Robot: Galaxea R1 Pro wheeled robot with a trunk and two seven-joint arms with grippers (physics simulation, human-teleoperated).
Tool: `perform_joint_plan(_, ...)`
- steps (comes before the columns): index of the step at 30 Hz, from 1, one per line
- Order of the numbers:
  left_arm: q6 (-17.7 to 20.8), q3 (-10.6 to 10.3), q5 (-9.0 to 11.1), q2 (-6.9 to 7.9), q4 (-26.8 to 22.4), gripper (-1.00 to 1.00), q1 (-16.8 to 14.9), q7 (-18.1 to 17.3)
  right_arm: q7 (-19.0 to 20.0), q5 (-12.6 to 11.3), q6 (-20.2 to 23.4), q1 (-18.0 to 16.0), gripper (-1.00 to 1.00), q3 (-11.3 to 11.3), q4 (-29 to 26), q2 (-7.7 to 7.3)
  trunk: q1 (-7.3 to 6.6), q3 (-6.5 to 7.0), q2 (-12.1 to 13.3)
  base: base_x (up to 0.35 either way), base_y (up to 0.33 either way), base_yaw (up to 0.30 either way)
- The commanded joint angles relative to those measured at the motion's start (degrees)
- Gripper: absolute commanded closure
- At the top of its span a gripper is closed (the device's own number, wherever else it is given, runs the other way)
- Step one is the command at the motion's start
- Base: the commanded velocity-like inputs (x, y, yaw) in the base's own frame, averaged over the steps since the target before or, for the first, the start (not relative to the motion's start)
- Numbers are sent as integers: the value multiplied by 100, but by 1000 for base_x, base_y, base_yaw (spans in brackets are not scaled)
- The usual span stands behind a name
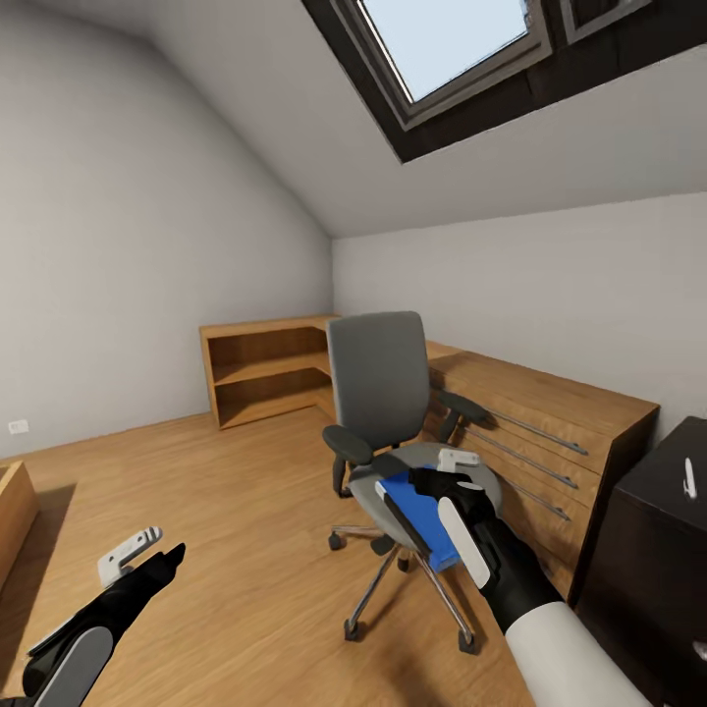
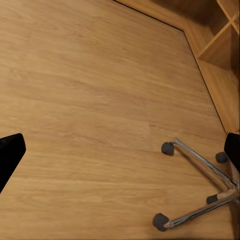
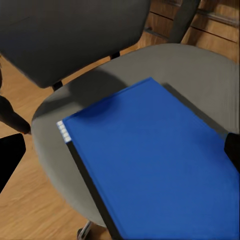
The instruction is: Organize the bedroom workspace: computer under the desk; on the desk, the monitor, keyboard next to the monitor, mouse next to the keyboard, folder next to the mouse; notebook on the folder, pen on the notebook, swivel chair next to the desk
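The grey swivel chair (image 1: pixel 378 393) stands mid-room on the wooden floor, its seat turned toward me. On that seat (image 3: pixel 200 65) lies the bright blue folder (image 1: pixel 424 516), its near end sticking out past the seat's front edge. My right gripper (image 1: pixel 440 471) hovers open just over the folder (image 3: pixel 155 160), with its fingertips (image 3: pixel 11 157) spread wide to either side. Low at the left, my left gripper (image 1: pixel 152 555) is open over bare floor, near the chair's chrome base (image 2: pixel 200 200). A corner of the black desk (image 1: pixel 658 511) shows at the right edge, with a thin white pen (image 1: pixel 690 478) on it.
A light wooden drawer cabinet (image 1: pixel 550 432) runs along the wall behind the chair, close to the desk. A low open wooden shelf (image 1: pixel 265 368) fills the far corner. Another wooden piece (image 1: pixel 12 511) juts in at the left edge. Open floor lies left of the chair.
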Motion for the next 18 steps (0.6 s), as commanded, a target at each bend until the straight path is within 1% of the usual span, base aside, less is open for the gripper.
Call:
perform_joint_plan(1,4,-8,44,6,-10,-100,-4,48,-57,-60,10,-6,-100,14,-4,-1,-1,-1,-3,-1,38,-248)
perform_joint_plan(5,4,-8,48,6,-10,-100,-2,48,-57,-60,10,-6,-100,14,-4,-1,-1,21,-3,-39,121,-250)
perform_joint_plan(13,4,-9,49,6,-10,-100,-5,48,-57,-60,10,-6,-100,14,-4,-1,-1,61,-3,-119,265,-256)
perform_joint_plan(18,10,-10,45,6,5,-100,-3,48,-59,-60,10,-6,-100,14,-6,-1,-1,86,-3,-28,109,-260)
